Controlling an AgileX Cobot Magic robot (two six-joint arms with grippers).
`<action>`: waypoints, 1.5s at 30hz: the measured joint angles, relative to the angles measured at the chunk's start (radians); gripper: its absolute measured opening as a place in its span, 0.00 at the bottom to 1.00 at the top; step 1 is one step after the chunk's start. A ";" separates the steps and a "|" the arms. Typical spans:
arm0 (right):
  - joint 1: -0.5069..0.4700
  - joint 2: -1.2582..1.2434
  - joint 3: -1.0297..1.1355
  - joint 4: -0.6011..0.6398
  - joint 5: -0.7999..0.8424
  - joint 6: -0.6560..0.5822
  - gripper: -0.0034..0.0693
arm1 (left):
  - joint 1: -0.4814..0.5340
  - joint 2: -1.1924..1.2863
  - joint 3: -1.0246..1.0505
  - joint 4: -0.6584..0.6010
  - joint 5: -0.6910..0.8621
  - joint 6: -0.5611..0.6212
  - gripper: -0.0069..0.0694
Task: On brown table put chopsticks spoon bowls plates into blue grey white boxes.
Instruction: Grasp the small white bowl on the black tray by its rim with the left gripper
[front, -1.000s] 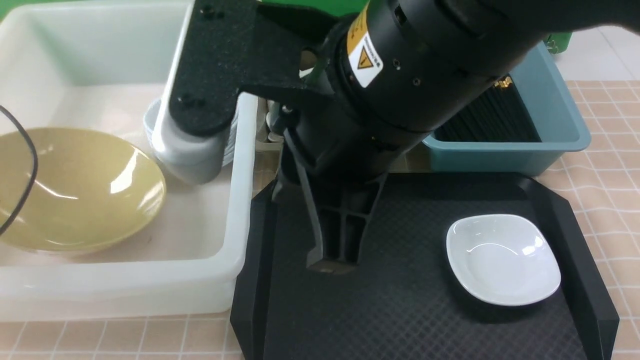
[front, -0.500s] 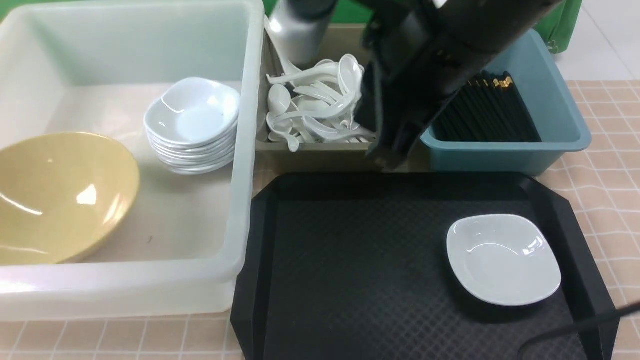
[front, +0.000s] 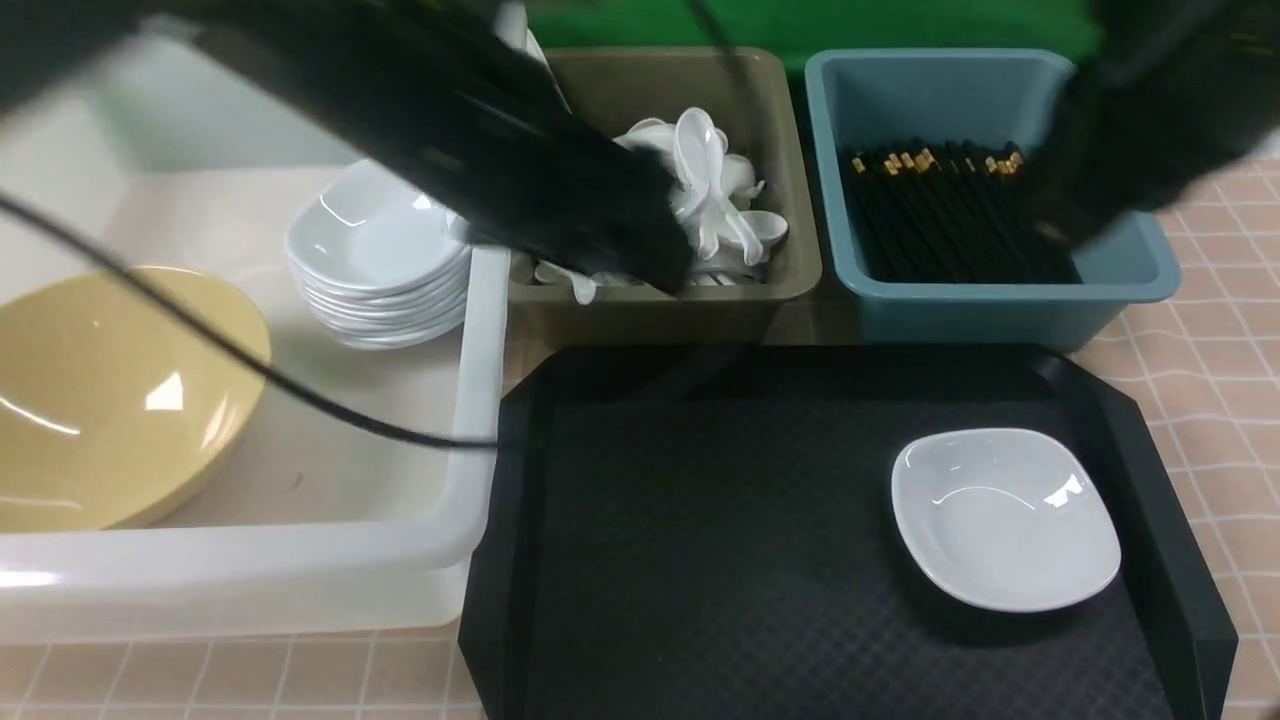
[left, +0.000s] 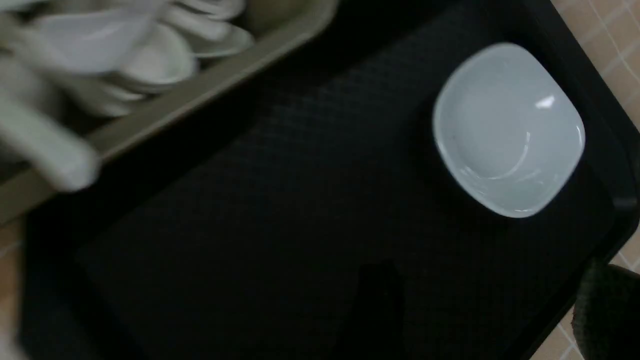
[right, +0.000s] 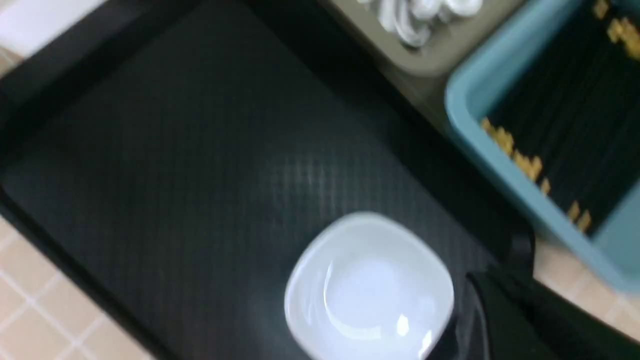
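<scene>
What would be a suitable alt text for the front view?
One white dish lies on a black tray; behind it are a grey box of white spoons and a blue box of black chopsticks. Two blurred robot arms reach across.

The plate (front: 1005, 520) looks glossy and smooth, the tray (front: 700, 560) matt and textured, the blue box (front: 1000, 292) smooth plastic.

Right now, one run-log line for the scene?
white dish: on black tray | stacked dishes, yellow bowl: white tub | spoons: grey box | chopsticks: blue box
</scene>
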 joint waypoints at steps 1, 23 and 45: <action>-0.005 -0.026 0.027 -0.003 -0.001 0.003 0.11 | -0.031 0.036 -0.016 -0.001 -0.006 0.005 0.68; -0.012 -0.627 0.426 -0.105 0.016 0.077 0.11 | -0.185 0.593 -0.322 -0.087 -0.180 0.039 0.68; -0.012 -0.429 0.392 0.118 -0.104 -0.065 0.11 | -0.078 0.293 -0.355 0.083 0.031 0.041 0.10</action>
